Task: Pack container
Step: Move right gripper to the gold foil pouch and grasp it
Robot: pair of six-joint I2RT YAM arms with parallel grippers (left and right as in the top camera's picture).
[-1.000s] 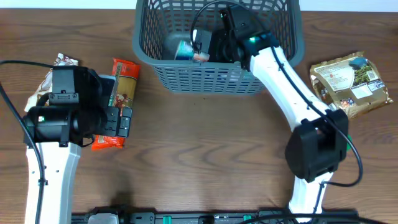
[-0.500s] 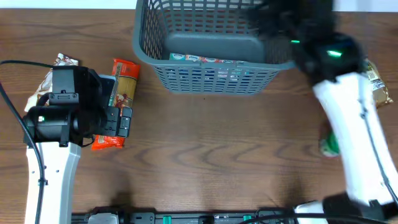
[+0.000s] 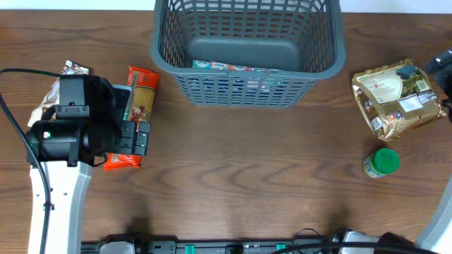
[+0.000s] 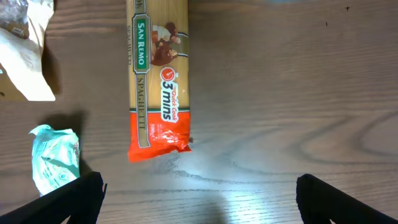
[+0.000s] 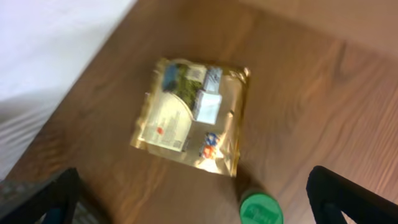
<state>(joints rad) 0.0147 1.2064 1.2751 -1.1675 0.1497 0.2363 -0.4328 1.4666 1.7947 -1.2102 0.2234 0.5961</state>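
Note:
The grey-blue lattice container (image 3: 167,49) stands at the back centre, with a flat packet (image 3: 233,67) lying inside by its near wall. My left gripper (image 4: 199,208) is open and empty above the table, just below the orange end of a spaghetti packet (image 4: 158,81); in the overhead view it (image 3: 140,137) hovers over that packet (image 3: 141,88). My right gripper (image 5: 196,208) is open and empty, high above a gold pouch (image 5: 189,115) and a green-lidded jar (image 5: 261,210). Only a dark part and a white part of the right arm (image 3: 445,63) show at the overhead view's right edge.
The gold pouch (image 3: 399,95) and the green-lidded jar (image 3: 382,161) sit at the right of the table. A teal wrapper (image 4: 55,158) and a white and brown packet (image 4: 22,53) lie left of the spaghetti. The table's edge runs past the pouch in the right wrist view.
My right arm has come out of the container and swung far right, leaving a packet lying inside it. The left arm has not moved.

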